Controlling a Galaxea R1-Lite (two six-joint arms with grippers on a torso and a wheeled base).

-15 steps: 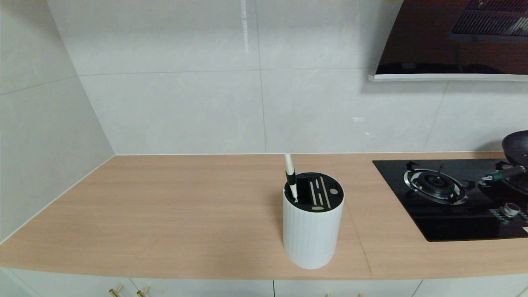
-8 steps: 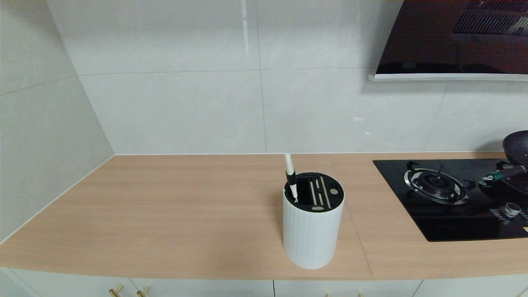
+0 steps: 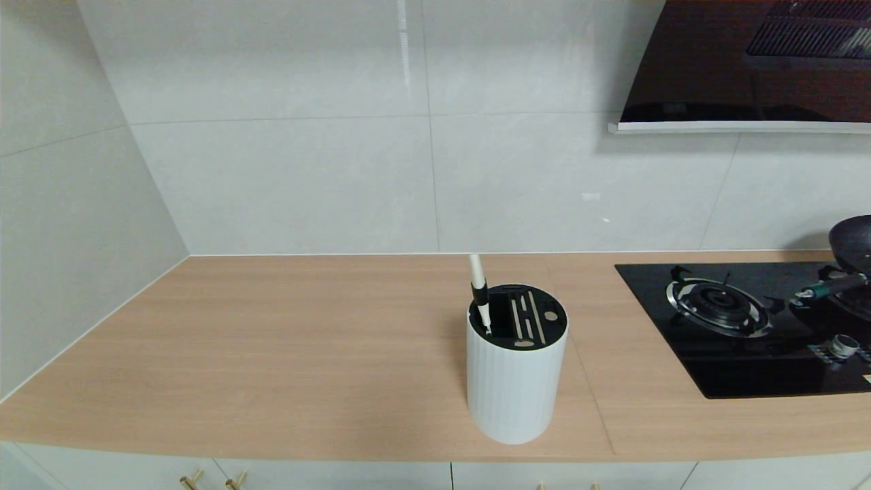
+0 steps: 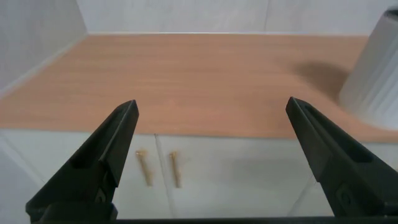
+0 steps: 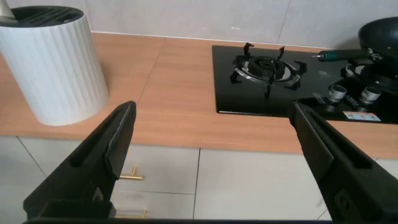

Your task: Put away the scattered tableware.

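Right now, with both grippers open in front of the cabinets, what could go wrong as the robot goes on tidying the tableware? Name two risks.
1. The white utensil holder stands near the countertop's front edge; the left gripper or right gripper, coming in from the front, might knock it over or off.
2. The pan handle juts over the hob toward the utensil holder; a wide swing of the right arm could catch it.

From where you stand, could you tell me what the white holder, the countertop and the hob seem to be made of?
The holder looks like matte white plastic, possibly ceramic: its wall is evenly ribbed. The countertop is wood or wood-look laminate: light grain lines, low sheen. The hob seems to be black glass: glossy and reflective.
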